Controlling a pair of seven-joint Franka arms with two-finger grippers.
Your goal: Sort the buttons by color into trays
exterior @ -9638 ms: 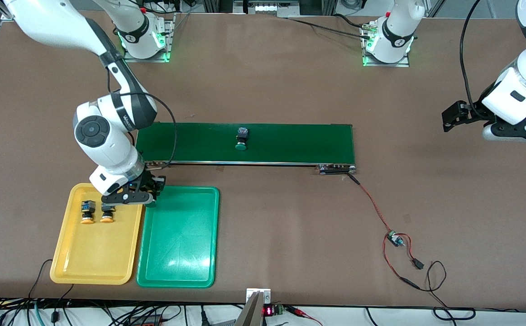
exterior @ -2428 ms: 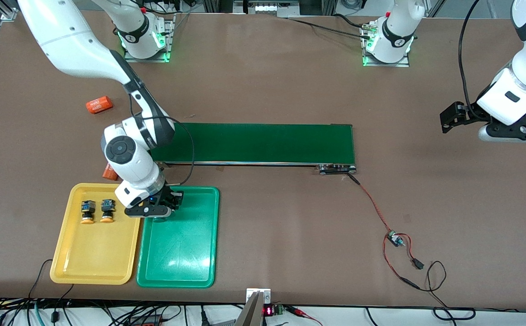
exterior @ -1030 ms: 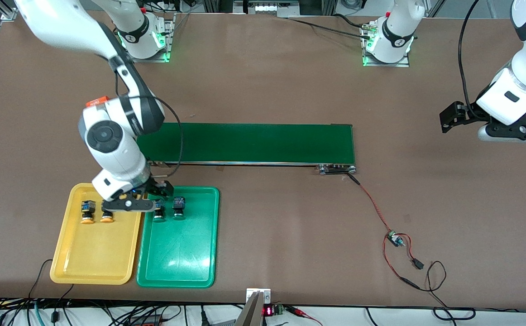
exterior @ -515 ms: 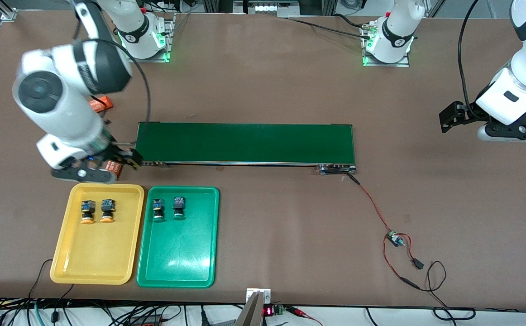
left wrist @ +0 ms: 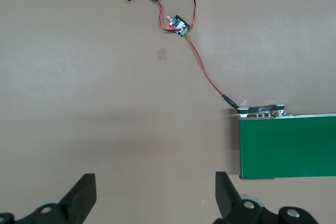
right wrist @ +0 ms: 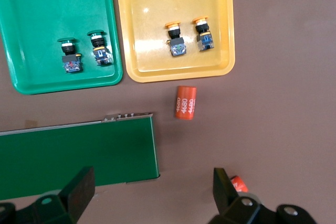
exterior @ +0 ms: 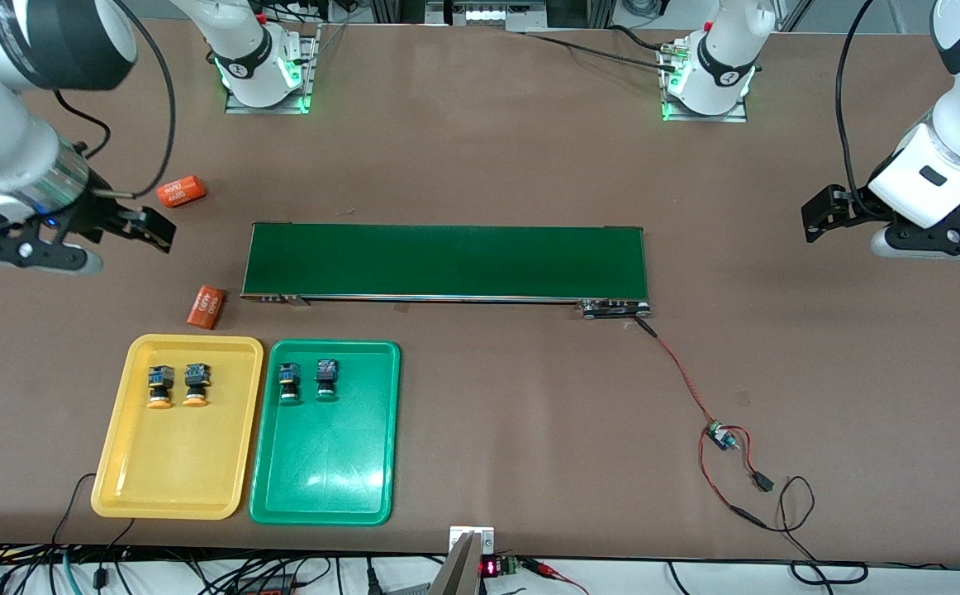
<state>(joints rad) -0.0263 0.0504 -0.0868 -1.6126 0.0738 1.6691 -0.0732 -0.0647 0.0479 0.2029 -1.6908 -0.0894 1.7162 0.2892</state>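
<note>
1. Yellow tray (exterior: 174, 463) holds two orange-yellow buttons (exterior: 173, 386); beside it, green tray (exterior: 323, 471) holds two dark green buttons (exterior: 306, 381).
2. Right tool (exterior: 75, 248): fingers apart, empty, over the tabletop (exterior: 488, 149) near an orange cylinder (exterior: 180, 191).
3. Left tool (exterior: 901, 235): fingers apart, empty, waiting.

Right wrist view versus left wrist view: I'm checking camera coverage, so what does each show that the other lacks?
Only the right wrist view shows the shallow yellow plastic tray, the shallow green plastic tray, the four small push-button switches and an orange cylinder printed 4680. Only the left wrist view shows the red-wired little circuit board. Both show the long dark-green conveyor belt.
</note>
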